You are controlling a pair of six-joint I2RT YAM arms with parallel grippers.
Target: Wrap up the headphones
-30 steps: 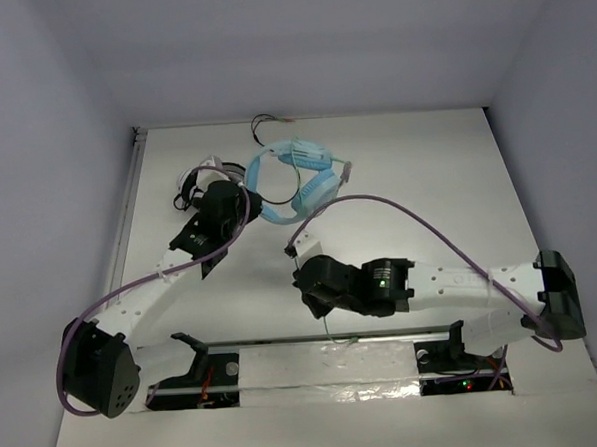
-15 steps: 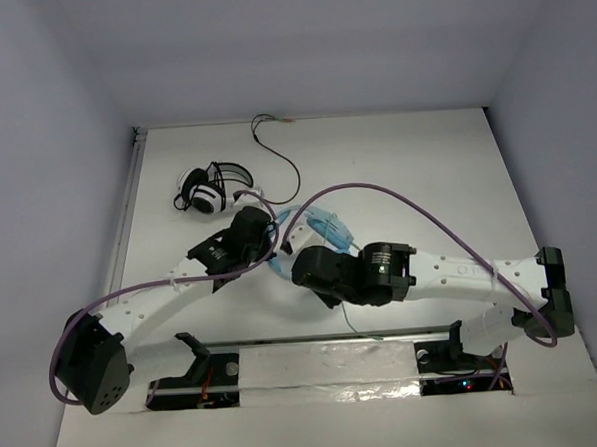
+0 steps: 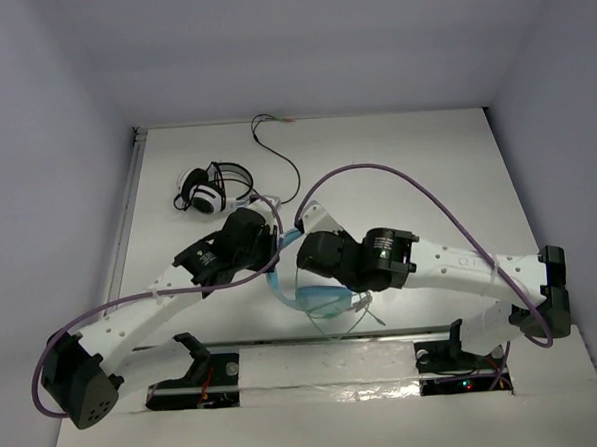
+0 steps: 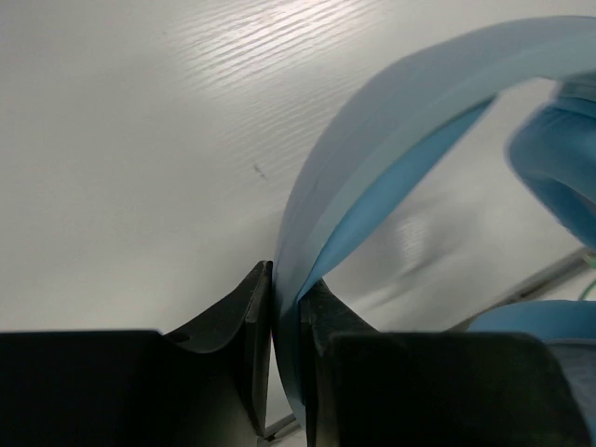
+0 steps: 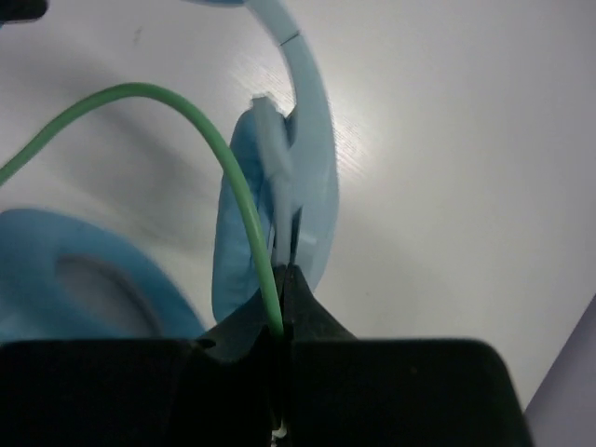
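Note:
The light blue headphones lie near the table's front edge, between the two arms, partly hidden under them. My left gripper is shut on their wide blue headband; a padded cup shows at the right of that view. My right gripper is shut on the thin green cable, which arcs up and to the left. Beyond its fingertips are a blue cup and the headband arm. In the top view the cable loops just past the cup toward the front rail.
Smaller black-and-white headphones lie at the back left, their black cable trailing right and toward the back. A metal rail runs along the front edge. Purple hoses arch over both arms.
The blue headphones have been dragged from the back centre toward the front edge. The left arm moved forward with them, and the cable now loops near the front rail.

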